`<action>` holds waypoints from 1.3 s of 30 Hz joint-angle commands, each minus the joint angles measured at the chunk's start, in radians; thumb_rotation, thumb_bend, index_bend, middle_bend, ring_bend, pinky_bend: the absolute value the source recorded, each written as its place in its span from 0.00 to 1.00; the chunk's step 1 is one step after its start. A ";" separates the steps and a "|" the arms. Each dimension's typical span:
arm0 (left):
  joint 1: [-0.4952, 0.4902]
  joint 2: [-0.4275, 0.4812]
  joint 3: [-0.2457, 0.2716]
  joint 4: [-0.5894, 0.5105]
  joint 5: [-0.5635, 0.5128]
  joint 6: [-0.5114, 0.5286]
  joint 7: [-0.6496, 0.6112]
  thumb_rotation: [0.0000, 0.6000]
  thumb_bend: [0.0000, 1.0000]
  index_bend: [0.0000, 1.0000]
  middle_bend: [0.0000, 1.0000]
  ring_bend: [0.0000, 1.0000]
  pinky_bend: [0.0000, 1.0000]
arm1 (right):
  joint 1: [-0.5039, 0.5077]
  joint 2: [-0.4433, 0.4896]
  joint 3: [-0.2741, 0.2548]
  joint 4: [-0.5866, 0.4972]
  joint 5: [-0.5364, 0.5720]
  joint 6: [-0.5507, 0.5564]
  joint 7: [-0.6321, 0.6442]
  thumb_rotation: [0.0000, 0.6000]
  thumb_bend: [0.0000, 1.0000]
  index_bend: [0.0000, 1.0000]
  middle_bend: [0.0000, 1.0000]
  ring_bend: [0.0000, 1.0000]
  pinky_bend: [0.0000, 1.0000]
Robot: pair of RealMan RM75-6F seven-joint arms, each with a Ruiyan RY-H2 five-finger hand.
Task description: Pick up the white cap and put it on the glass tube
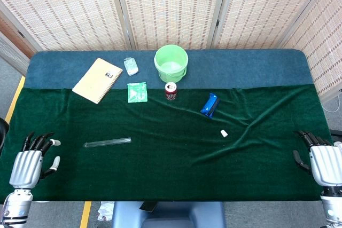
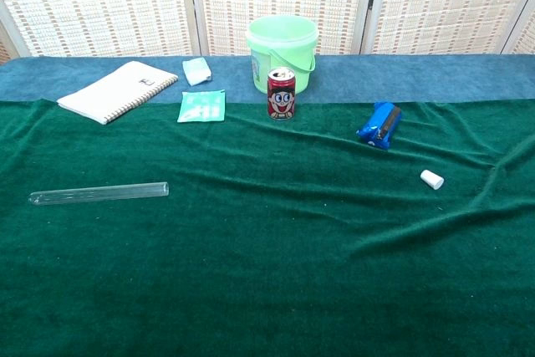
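The small white cap [image 1: 224,133] [image 2: 431,179] lies on the green cloth, right of centre. A clear glass tube [image 1: 107,142] [image 2: 99,194] lies flat on the cloth at the left, its open end pointing right. My left hand [image 1: 33,160] hovers over the table's near left edge, fingers spread, holding nothing, left of the tube. At the near right edge my right hand [image 1: 322,158] also holds nothing, fingers apart, well right of the cap. Neither hand shows in the chest view.
At the back stand a green bucket [image 1: 171,62] and a red can [image 1: 170,91]. A blue packet [image 1: 210,104] lies behind the cap. A spiral notebook [image 1: 98,80], a green sachet [image 1: 137,92] and a small white packet [image 1: 131,66] lie at the back left. The cloth is wrinkled near the cap.
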 commanded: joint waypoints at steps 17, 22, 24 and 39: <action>0.007 -0.003 0.004 0.011 0.003 0.010 -0.012 1.00 0.44 0.37 0.22 0.20 0.00 | -0.001 -0.003 0.021 -0.004 -0.022 -0.050 -0.003 1.00 0.43 0.28 0.39 0.50 0.52; 0.006 -0.003 0.004 0.012 0.001 0.006 -0.009 1.00 0.44 0.37 0.22 0.20 0.00 | 0.030 0.000 0.028 -0.009 -0.023 -0.109 -0.035 1.00 0.43 0.28 0.49 0.66 0.62; 0.006 -0.003 0.005 0.013 0.000 0.006 -0.009 1.00 0.44 0.37 0.22 0.20 0.00 | 0.050 0.003 0.030 -0.013 -0.018 -0.148 -0.051 1.00 0.43 0.28 0.59 0.78 0.72; 0.010 0.002 0.009 0.016 -0.018 -0.006 -0.002 1.00 0.44 0.37 0.22 0.20 0.00 | 0.281 -0.077 0.047 0.040 0.099 -0.581 -0.168 1.00 0.81 0.19 0.92 1.00 1.00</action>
